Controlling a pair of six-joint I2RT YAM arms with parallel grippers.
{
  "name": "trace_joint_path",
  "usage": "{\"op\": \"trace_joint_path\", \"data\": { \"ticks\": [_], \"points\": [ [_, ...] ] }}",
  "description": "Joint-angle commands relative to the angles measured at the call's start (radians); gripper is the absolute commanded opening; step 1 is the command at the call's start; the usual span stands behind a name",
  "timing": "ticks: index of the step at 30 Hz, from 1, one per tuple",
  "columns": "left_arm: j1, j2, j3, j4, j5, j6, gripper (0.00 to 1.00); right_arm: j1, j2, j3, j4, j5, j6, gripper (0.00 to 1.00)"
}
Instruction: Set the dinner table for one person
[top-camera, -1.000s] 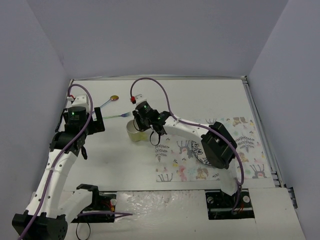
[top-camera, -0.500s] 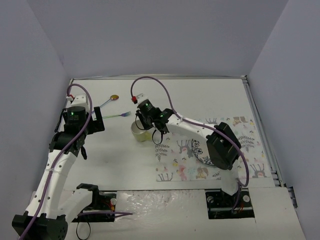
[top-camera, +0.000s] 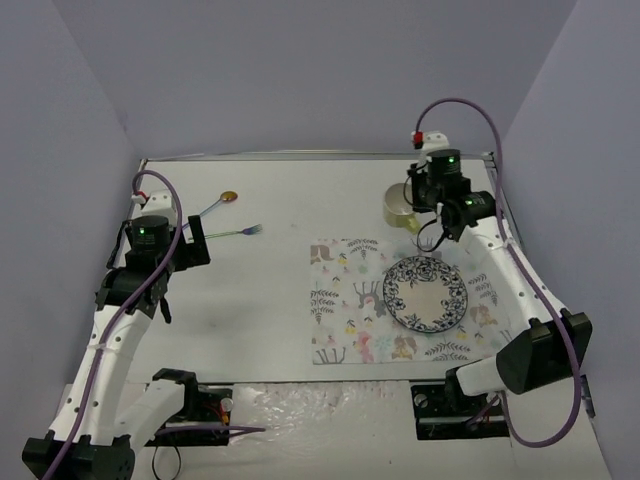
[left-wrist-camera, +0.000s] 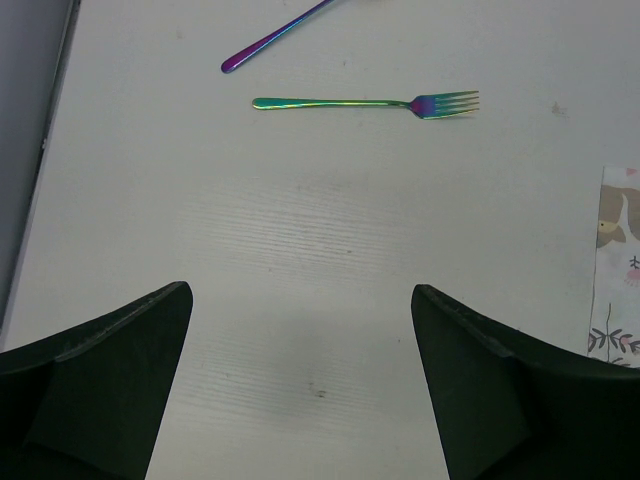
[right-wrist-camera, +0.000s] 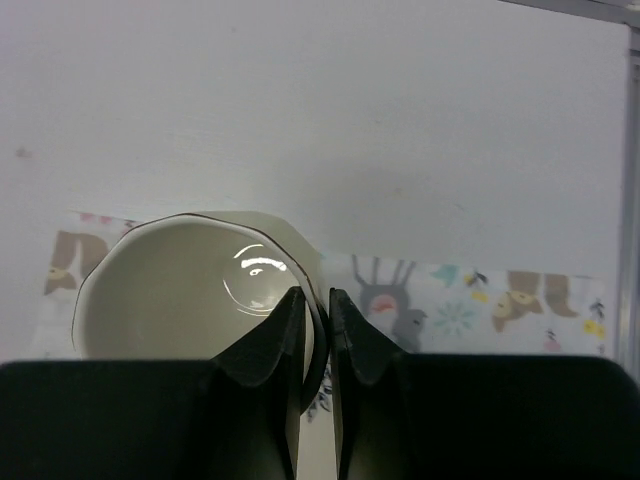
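— Where does the dinner table (top-camera: 270, 300) lie?
— Underneath everything: white, matte, by far the largest surface in the overhead view.

— And at the right gripper (right-wrist-camera: 315, 300)?
— Pinching the wall of a pale cup (right-wrist-camera: 170, 290), one jaw inside the rim, one outside. Far right of the table, just beyond the far edge of the printed mat (top-camera: 340, 310). Lifted or resting? Cannot tell: the base of the cup is hidden behind the jaws in the wrist view.

— On the mat?
— A blue-patterned plate (top-camera: 425, 293), around its middle, covering part of the print.

— At the left gripper (left-wrist-camera: 300, 288)?
— Spread wide, gripping nothing, above bare tabletop on the left side. Only the dark jaw tips in its own view.

— Ahead of it?
— An iridescent fork (left-wrist-camera: 365, 103), lying flat, tines toward the mat. Beyond that, a spoon (top-camera: 222, 201), apart from the fork. Bowl cropped out of the wrist view, with only the handle end showing. Also a sliver of mat at that view's right edge.
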Motion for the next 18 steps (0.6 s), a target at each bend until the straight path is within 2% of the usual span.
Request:
{"op": "trace_joint_path", "data": {
  "ticks": [1,6,9,12,18],
  "points": [
    [0.005,-0.016,0.006,0.039,0.02,0.01,0.89,-0.218,-0.077,0.014,-0.011,-0.142,-0.162,0.0],
    [0.004,-0.023,0.001,0.039,0.028,0.008,0.89,-0.458,-0.065,0.03,-0.033,-0.306,-0.254,0.0],
    [0.002,-0.026,0.0,0.043,0.046,0.004,0.89,-0.518,-0.036,0.026,-0.03,-0.298,-0.312,0.0],
    [0.003,-0.029,-0.002,0.045,0.056,0.004,0.89,-0.587,0.021,0.039,-0.03,-0.355,-0.339,0.0],
    [-0.024,-0.043,-0.006,0.045,0.039,0.01,0.89,-0.663,0.111,0.055,-0.03,-0.373,-0.442,0.0]
  ]
}}
